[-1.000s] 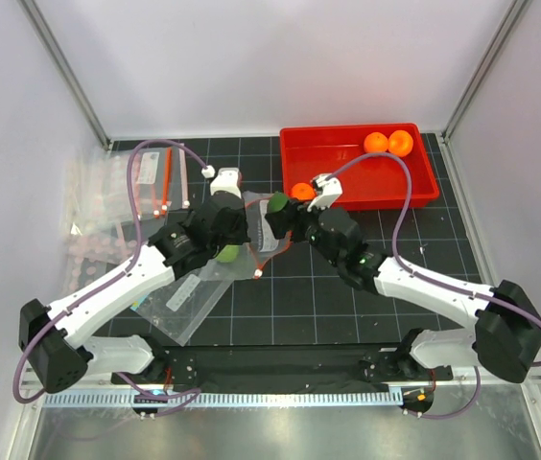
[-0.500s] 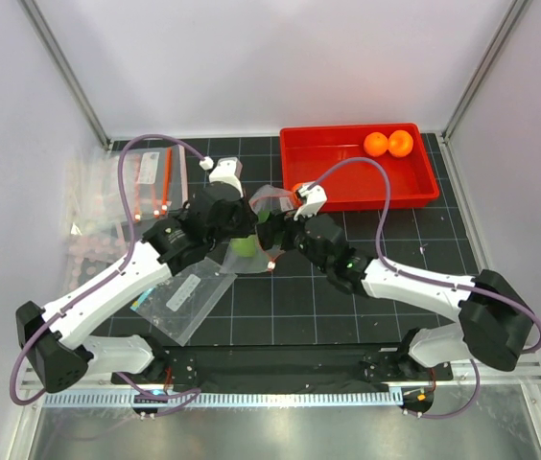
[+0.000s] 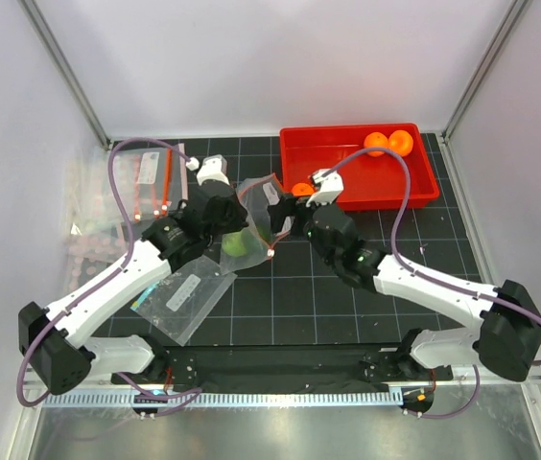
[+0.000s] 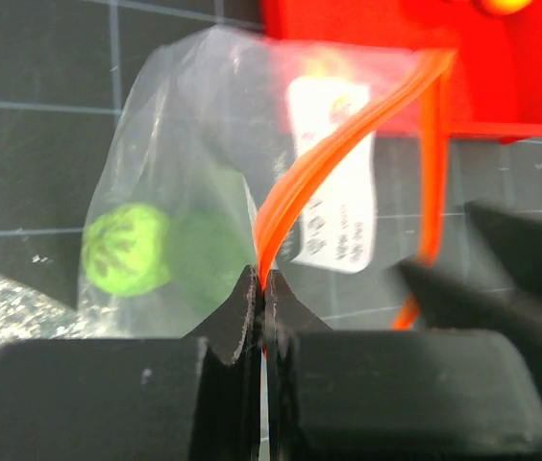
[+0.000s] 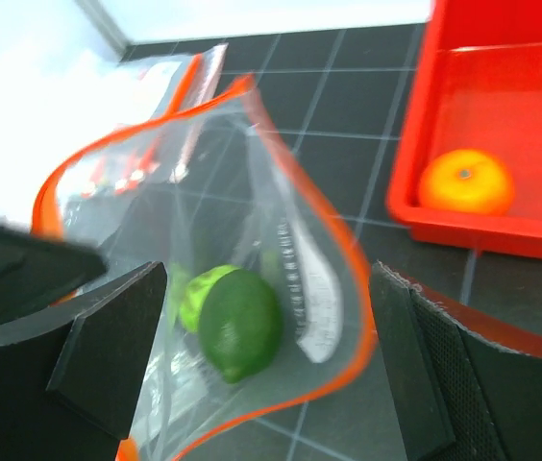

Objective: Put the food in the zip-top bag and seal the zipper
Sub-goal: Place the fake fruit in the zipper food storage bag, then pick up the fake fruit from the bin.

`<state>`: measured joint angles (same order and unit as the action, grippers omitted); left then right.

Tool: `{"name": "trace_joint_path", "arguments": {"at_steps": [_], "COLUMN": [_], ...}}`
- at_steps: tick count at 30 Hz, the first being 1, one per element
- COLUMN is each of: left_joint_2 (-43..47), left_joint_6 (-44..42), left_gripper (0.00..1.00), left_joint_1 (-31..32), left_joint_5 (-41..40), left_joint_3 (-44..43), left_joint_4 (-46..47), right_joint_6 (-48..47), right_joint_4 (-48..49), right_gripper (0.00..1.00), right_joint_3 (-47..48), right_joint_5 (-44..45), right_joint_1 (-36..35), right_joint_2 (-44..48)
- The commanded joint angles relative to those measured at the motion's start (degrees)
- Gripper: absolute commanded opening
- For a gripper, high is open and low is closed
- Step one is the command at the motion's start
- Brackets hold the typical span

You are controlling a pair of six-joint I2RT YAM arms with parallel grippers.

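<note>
The zip-top bag (image 3: 256, 206) hangs open in mid-table, its red-orange zipper (image 4: 348, 125) pinched by my shut left gripper (image 4: 263, 288) (image 3: 235, 218). Inside lie the bumpy light green fruit (image 4: 125, 250) (image 5: 197, 286) and the smooth dark green fruit (image 5: 240, 323) (image 4: 204, 261). My right gripper (image 5: 266, 336) (image 3: 285, 213) stands open right at the bag's mouth, with nothing between its fingers but the bag's rim. One orange fruit (image 5: 465, 182) (image 3: 299, 189) sits in the red tray's (image 3: 414, 187) near left corner, and two more orange fruits (image 3: 388, 142) lie at its back.
Spare clear pouches (image 3: 131, 182) are stacked at the back left, also visible as spare pouches (image 5: 146, 144) in the right wrist view. Another flat pouch (image 3: 186, 295) lies near the left arm. The red tray (image 5: 502, 106) stands just right of the bag.
My right gripper carried the dark green fruit into the bag's mouth, opened and let it drop inside, then drew back slightly. The left gripper kept its hold and shifted the bag a little.
</note>
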<state>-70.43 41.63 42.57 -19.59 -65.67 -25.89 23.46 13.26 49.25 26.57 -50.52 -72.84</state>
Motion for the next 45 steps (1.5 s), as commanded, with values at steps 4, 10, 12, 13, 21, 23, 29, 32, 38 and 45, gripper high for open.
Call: {"name": "trace_joint_path", "arguments": {"at_steps": [4,10,12,13,21,23,29,32,38,45], "left_joint_2": [-0.1,1.5,2.4,3.3,5.0,5.0,6.0,6.8,7.5,7.5], "left_joint_6": [0.3,0.9,1.3,1.7,3.2,3.5,3.9,3.9,3.8,3.8], "left_gripper": [0.00,0.01,0.00,0.00,0.01,0.00,0.00,0.00,0.00,0.00], "left_joint_1": [-1.4,-1.4,-1.4,-1.4,-1.4,-1.4,-1.4,-1.4,-1.5,-1.4], "left_joint_5": [-3.5,-3.0,-2.5,-2.5,-1.2,-0.7,-0.4,-0.6,-1.1,-1.0], "left_joint_3": [2.3,2.9,3.9,5.4,7.8,8.0,8.6,9.0,9.5,9.7], "left_joint_4": [3.7,3.7,4.8,5.3,8.3,8.4,8.7,8.8,9.4,9.5], "right_joint_6": [3.6,5.5,7.1,7.6,7.0,5.2,2.9,2.6,1.9,2.2], "right_joint_4": [-4.7,-6.8,-5.6,-6.1,-14.0,-10.0,-6.0,-4.1,-7.9,-6.1], "right_gripper": [0.93,0.96,0.97,0.97,0.99,1.00,1.00,1.00,1.00,1.00], "right_joint_3": [4.4,9.4,10.9,13.6,32.1,34.6,42.6,45.5,55.8,62.7], "right_joint_5": [-3.1,-3.3,-4.7,-6.1,-0.8,3.9,5.1,4.1,3.5,1.7], "right_joint_1": [11.9,23.6,26.7,29.6,37.4,38.0,41.2,43.0,44.6,46.8], "right_joint_2": [3.0,-2.9,-7.6,-9.7,-28.0,-32.2,-44.1,-49.2,-58.5,-65.2]}}
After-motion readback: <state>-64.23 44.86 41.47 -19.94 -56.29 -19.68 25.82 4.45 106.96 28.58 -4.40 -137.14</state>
